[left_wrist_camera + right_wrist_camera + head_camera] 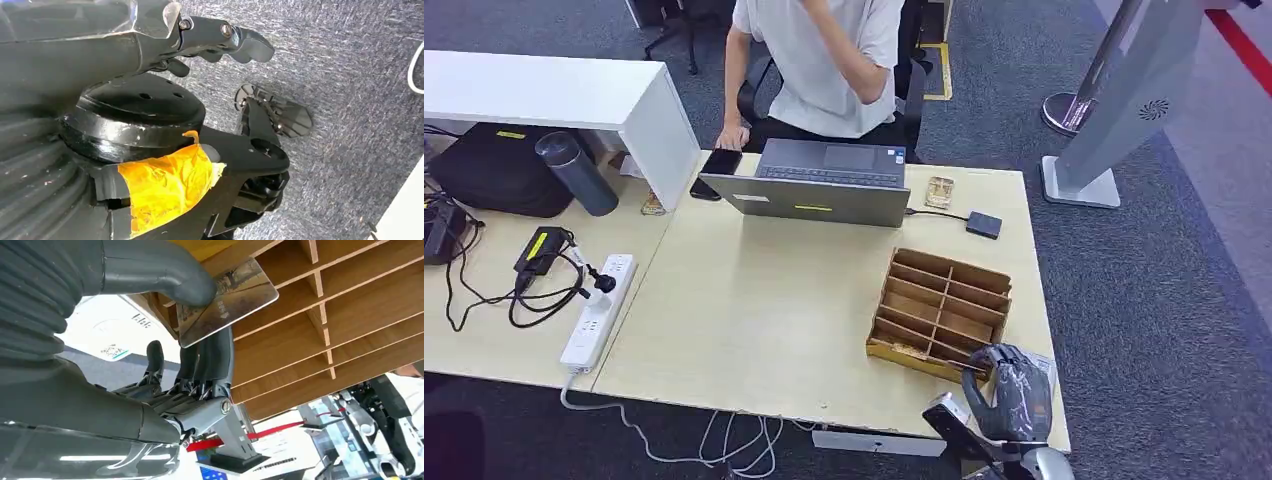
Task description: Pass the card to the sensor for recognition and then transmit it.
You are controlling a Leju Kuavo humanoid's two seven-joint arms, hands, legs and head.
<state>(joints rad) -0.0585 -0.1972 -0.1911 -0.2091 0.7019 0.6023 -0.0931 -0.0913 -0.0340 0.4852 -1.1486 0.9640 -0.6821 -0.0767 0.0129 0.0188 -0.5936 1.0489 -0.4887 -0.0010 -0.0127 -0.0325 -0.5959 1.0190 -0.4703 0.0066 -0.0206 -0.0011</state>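
Right hand pinches the card between thumb and fingers, just at the near corner of the wooden divider box — picked up, it seems. Sensor pass and handover both remain; left hand hangs curled, holding nothing.

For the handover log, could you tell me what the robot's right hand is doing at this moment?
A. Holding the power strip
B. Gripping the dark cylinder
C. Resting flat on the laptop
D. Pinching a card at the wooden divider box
D: in the right wrist view the right hand pinches the card between thumb and fingers, right against the wooden divider box; the head view shows that hand at the box's near corner.
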